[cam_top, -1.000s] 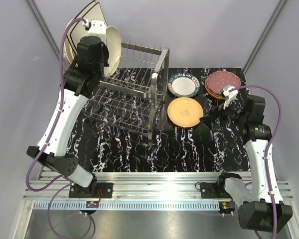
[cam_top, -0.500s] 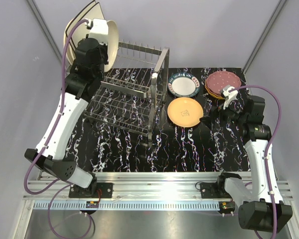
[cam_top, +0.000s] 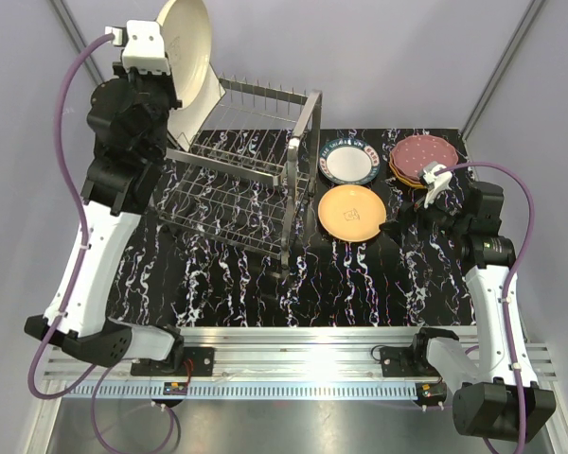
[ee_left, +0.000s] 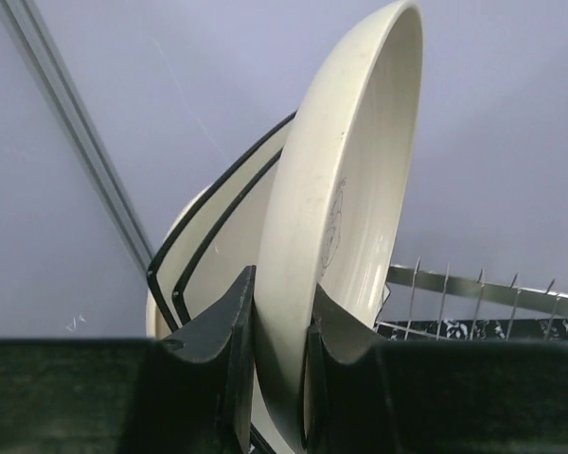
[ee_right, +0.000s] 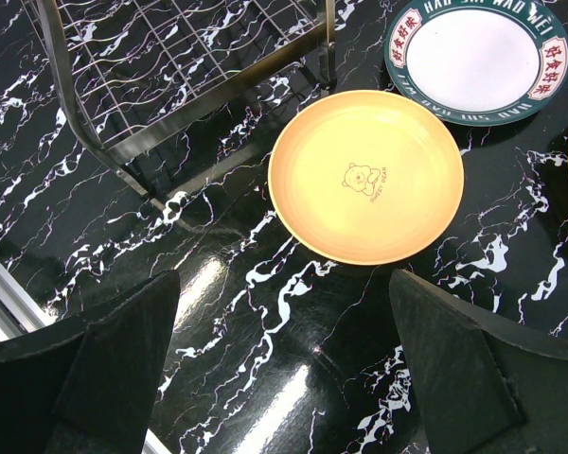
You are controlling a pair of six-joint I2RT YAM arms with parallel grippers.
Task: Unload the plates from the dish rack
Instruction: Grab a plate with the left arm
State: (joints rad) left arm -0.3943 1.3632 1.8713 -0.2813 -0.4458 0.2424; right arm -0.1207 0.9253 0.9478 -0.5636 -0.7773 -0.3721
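My left gripper (cam_top: 168, 74) is shut on the lower rim of a cream round plate (cam_top: 186, 45), held upright high above the far left end of the dish rack (cam_top: 246, 189). In the left wrist view the fingers (ee_left: 235, 331) pinch the plate (ee_left: 350, 189). Cream square plates with dark edges (ee_left: 218, 236) stand right behind it, and part of one shows at the rack's end (cam_top: 195, 106). My right gripper (cam_top: 402, 218) is open and empty over the table, near an orange plate (cam_top: 351, 212) (ee_right: 366, 176).
A white plate with a dark patterned rim (cam_top: 349, 162) (ee_right: 473, 57) lies behind the orange one. A stack topped by a maroon dotted plate (cam_top: 422, 156) sits at the far right. The rack's right end frame (ee_right: 170, 104) stands left of the orange plate.
My left arm has risen and lifted the cream round plate up and clear of the rack. The right arm has not moved.
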